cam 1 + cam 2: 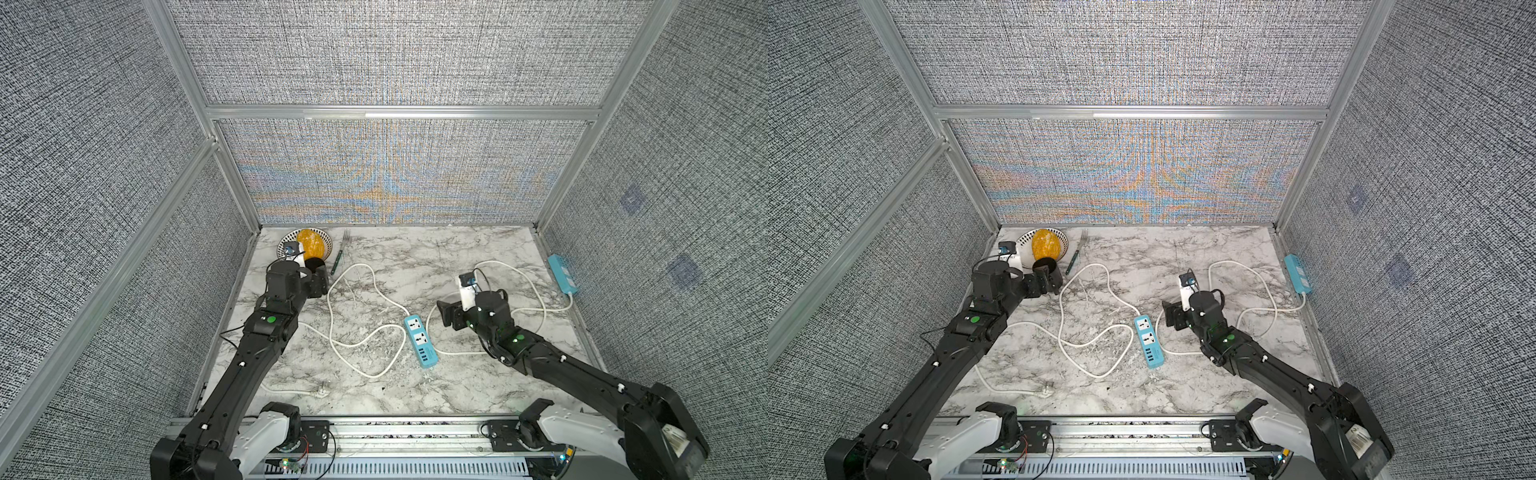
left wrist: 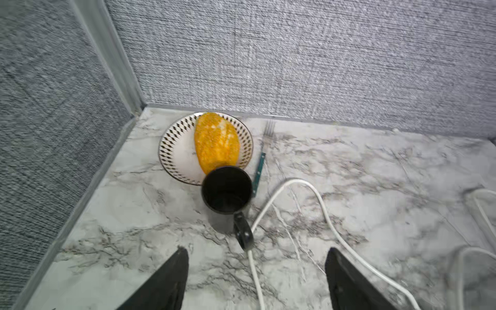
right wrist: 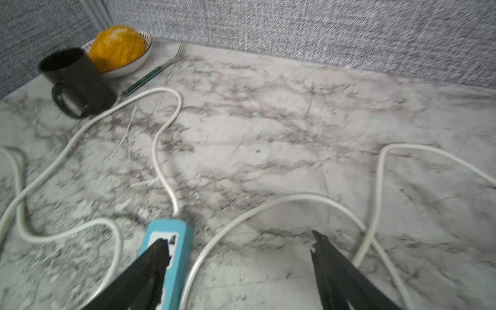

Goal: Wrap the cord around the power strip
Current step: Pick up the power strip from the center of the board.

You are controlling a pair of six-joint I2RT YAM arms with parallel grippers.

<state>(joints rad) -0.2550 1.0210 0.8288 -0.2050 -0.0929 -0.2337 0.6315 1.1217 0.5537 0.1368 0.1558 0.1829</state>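
The blue power strip [image 1: 420,340] [image 1: 1148,340] lies flat mid-table. Its white cord [image 1: 329,316] [image 1: 1059,316] snakes in loose loops to the left and ends in a plug [image 1: 320,390] near the front edge. My right gripper [image 1: 446,313] [image 3: 240,239] hovers open just right of the strip's [image 3: 171,257] far end, with one finger over its edge in the wrist view. My left gripper [image 1: 313,286] [image 2: 257,251] stands open at the back left, just in front of a black mug [image 2: 225,193]. A stretch of cord [image 2: 255,268] runs on the table under its jaws.
A patterned plate [image 1: 328,245] with an orange bun [image 1: 311,242] and a fork [image 1: 340,253] sit in the back left corner beside the mug [image 1: 316,266]. A second blue strip [image 1: 563,274] lies along the right wall; its white cord [image 3: 268,206] loops under my right gripper.
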